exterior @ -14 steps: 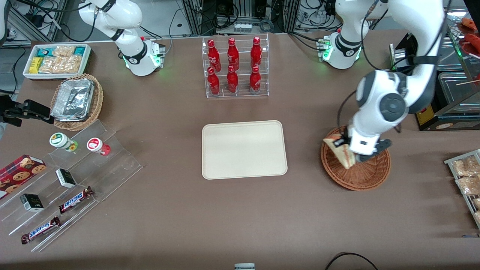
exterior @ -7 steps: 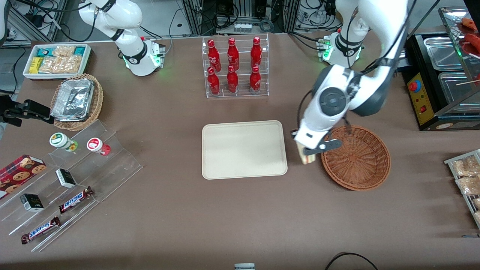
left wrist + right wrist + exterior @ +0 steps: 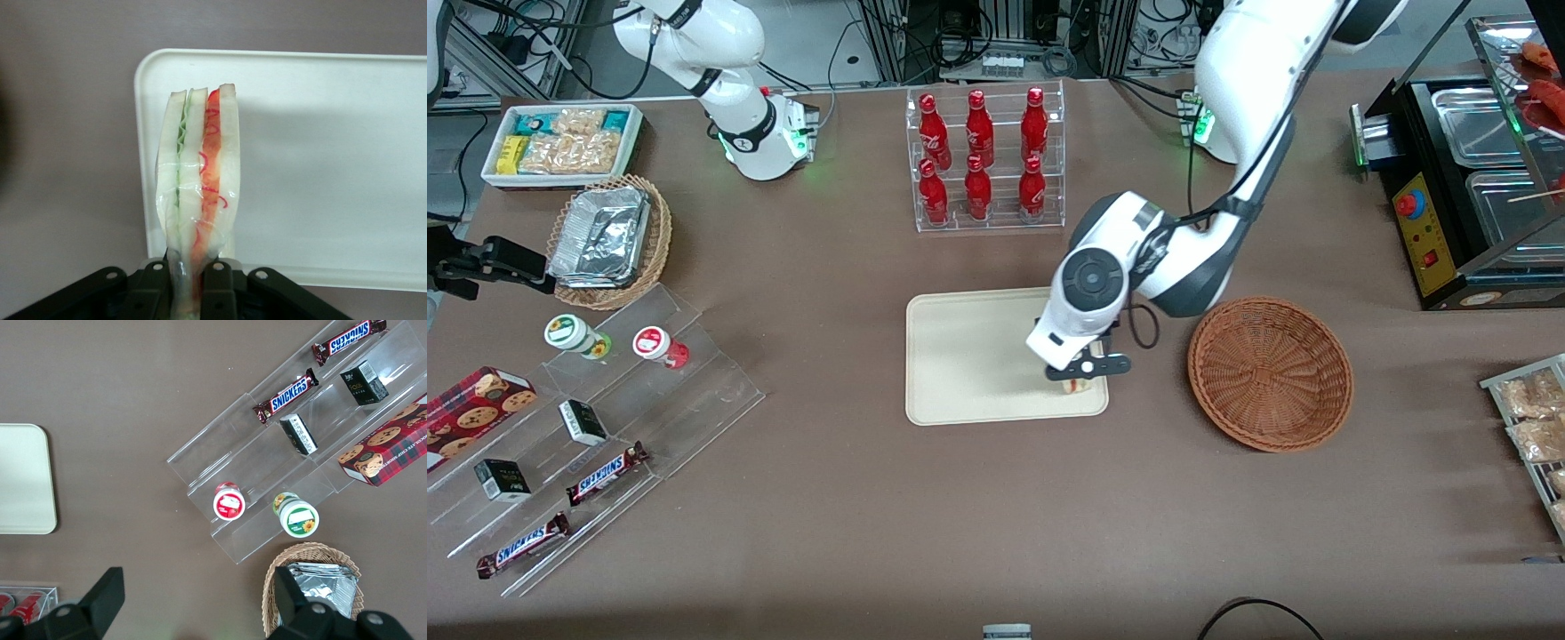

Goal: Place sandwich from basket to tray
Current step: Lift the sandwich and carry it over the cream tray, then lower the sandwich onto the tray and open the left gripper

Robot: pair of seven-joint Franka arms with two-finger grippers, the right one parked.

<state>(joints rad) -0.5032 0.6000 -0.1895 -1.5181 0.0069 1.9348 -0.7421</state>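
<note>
Over the tray's corner nearest the basket, the sandwich [image 3: 197, 193] hangs pinched on edge in the tool [image 3: 1079, 373], its bread slices upright with the green and red fillings showing between them. The tool's two fingers [image 3: 217, 280] are closed tight against the lower part of the wedge, squeezing it a little. In the front view only a sliver of the sandwich [image 3: 1076, 385] peeks out under the tool, just inside the rim of the tray [image 3: 978, 356]. The basket [image 3: 1270, 373] sits empty on the surface [image 3: 854, 516], near the tray toward the working arm's end. The carry looks nearly finished; the step in hand is the placing. Next comes a short descent until the wedge meets the tray, then opening the fingers, ideally a touch farther in from the rim.
</note>
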